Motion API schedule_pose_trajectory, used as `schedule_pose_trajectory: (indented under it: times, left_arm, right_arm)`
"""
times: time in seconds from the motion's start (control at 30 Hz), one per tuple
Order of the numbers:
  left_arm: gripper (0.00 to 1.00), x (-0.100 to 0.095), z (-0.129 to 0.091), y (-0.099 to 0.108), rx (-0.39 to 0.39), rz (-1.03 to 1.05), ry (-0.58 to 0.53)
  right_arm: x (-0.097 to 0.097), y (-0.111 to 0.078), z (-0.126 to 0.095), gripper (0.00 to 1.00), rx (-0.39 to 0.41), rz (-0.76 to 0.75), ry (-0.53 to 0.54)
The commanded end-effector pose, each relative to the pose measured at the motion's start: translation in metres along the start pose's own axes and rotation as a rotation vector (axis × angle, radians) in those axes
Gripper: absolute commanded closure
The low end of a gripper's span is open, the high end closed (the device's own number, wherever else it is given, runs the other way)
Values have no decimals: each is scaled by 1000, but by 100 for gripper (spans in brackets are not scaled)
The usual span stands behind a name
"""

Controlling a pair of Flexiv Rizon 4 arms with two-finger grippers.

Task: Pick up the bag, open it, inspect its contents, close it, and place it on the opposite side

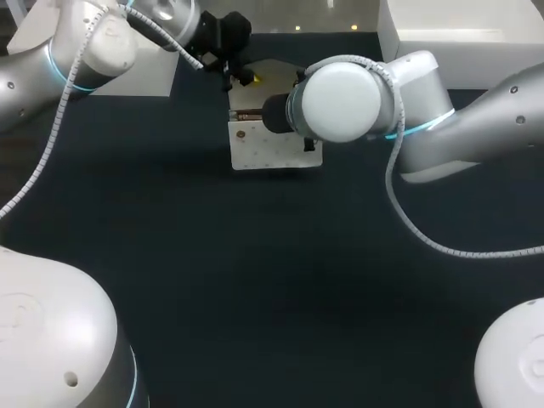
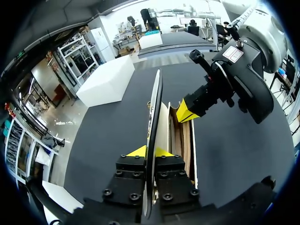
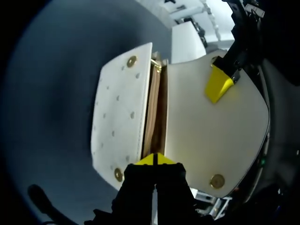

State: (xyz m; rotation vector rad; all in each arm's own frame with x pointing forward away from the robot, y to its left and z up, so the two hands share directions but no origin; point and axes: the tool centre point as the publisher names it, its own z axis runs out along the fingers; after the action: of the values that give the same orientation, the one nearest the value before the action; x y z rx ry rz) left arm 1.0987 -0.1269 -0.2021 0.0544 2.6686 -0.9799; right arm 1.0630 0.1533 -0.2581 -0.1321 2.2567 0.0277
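A white studded bag (image 1: 259, 146) stands at the far middle of the dark table (image 1: 255, 280). Its flap (image 3: 215, 136) is lifted off the front panel (image 3: 119, 122), showing the tan inside (image 3: 154, 108). My left gripper (image 2: 150, 152) is shut on the flap's edge (image 2: 154, 108); in the head view the left gripper (image 1: 244, 78) is just behind the bag. My right gripper (image 3: 154, 160) is shut on the bag's end at the opening. In the head view the right arm's wrist (image 1: 340, 98) hides it. One of the left gripper's fingertips (image 2: 187, 112) shows at the bag's far end.
A white box (image 1: 463, 34) stands at the back right and another white block (image 1: 144, 72) at the back left, under my left arm. My two arms' bases (image 1: 51, 340) fill the near corners.
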Motion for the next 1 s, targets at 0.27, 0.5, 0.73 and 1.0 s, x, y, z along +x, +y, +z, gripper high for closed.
schedule_pose_trajectory:
  times: [0.27, 0.5, 0.73, 1.0]
  left_arm:
    - [100, -2, 1, -6, 6, -2, 9]
    - [100, 1, 0, -8, 12, 9, 19]
    - [100, 1, -1, -8, 17, 19, 26]
    - [100, 0, 0, -8, 17, 17, 29]
  right_arm:
    - [10, -1, -3, 100, -9, 24, -8]
    - [-2, -8, 4, 100, 11, 40, -44]
    - [-11, -8, 9, 100, 11, 38, -69]
    - [-13, -8, 12, 100, 12, 33, -72]
